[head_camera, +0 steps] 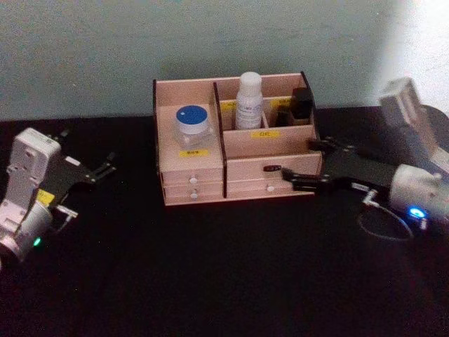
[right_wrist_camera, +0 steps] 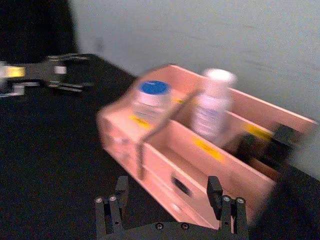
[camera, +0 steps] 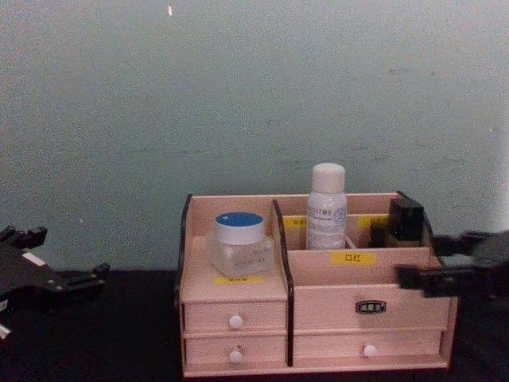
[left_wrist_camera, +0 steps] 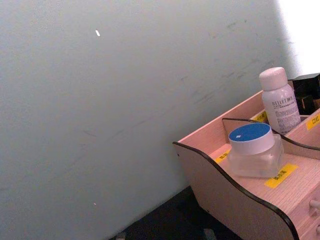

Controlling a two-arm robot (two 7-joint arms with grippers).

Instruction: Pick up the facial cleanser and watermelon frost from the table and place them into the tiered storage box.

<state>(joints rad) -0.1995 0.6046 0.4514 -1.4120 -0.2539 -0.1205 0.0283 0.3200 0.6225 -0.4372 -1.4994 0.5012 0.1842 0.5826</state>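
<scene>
Cleanser first: the facial cleanser point(head_camera: 249, 101) is a tall slim white bottle with a rounded white cap and small dark lettering on its front, standing upright in a rear compartment of the tiered storage box point(head_camera: 238, 179), just right of the central divider; the watermelon frost point(head_camera: 191, 125) is a squat frosted jar with a round bright blue lid, sitting upright in the wide left compartment above a yellow label; the box itself is pale pinkish wood with dark edges, stepped tiers, yellow labels along its shelves and small drawers with white knobs on its front, and it rests on the black table point(head_camera: 224, 274) against a pale wall point(head_camera: 210, 42); a small black item point(head_camera: 302, 103) stands in the rear right compartment, near the bottle but apart from it; the right gripper point(head_camera: 309, 163) hovers just beside the box's right front corner, its jaws spread apart and holding nothing; the left gripper point(head_camera: 100, 169) hangs over the table well to the left of the box, its jaws likewise apart and empty; in the left wrist view the jar point(left_wrist_camera: 255, 150) and bottle point(left_wrist_camera: 279, 101) stand side by side across the divider, not touching.
</scene>
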